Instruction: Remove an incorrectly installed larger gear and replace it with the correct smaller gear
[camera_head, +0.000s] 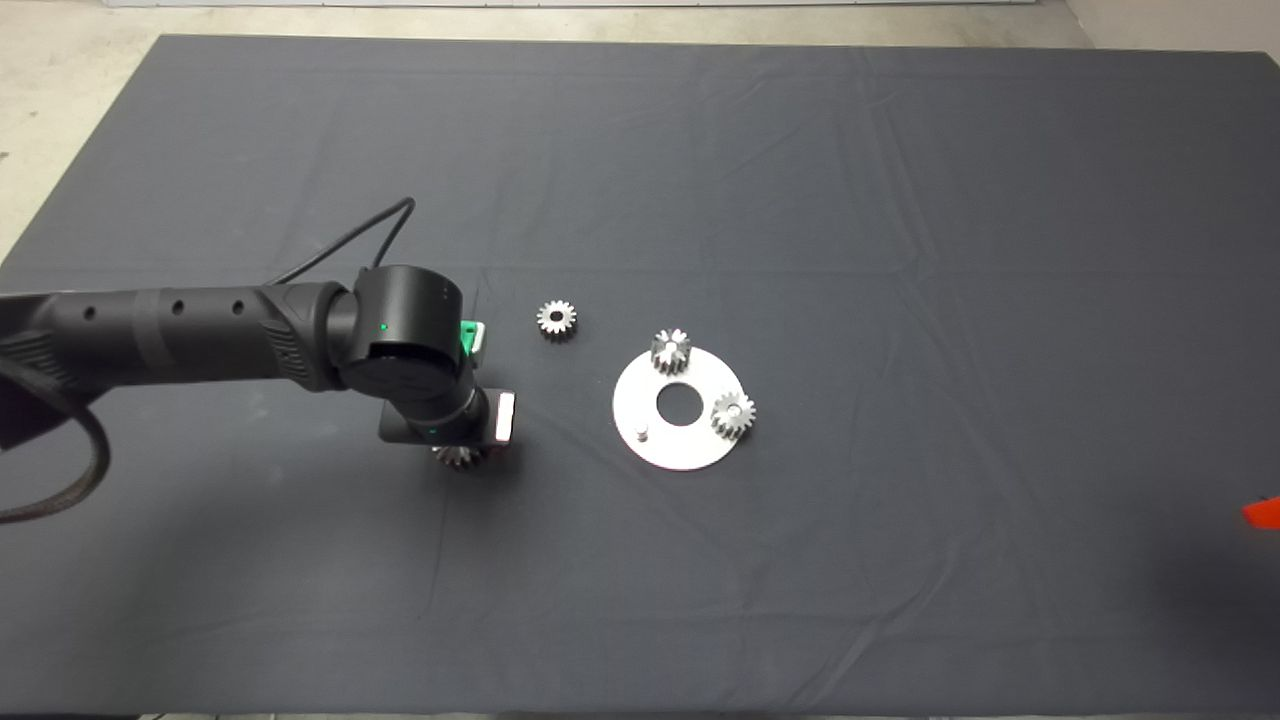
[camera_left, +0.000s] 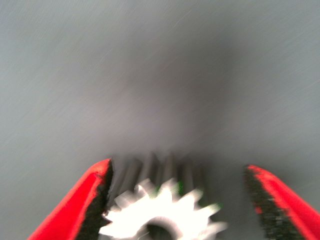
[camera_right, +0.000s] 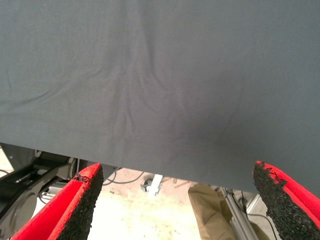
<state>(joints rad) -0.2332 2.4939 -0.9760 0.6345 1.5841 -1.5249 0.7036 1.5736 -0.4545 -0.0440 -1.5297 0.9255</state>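
The left gripper (camera_left: 175, 200) hovers over the larger gear (camera_left: 162, 210) lying on the counter (camera_head: 900, 200) left of the round plate (camera_head: 680, 445), jaws released around it. The right gripper (camera_right: 175, 200) waits at the counter's edge, jaws spread.

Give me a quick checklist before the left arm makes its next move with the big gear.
1. larger gear off the round plate: ok, it sits under the left gripper, away from the plate.
2. Fingers released: ok, one pad is clear of the teeth.
3. Empty pin free: ok.
4. smaller gear reachable on the mat: ok.
5. right gripper parked at the mat edge, open: ok.
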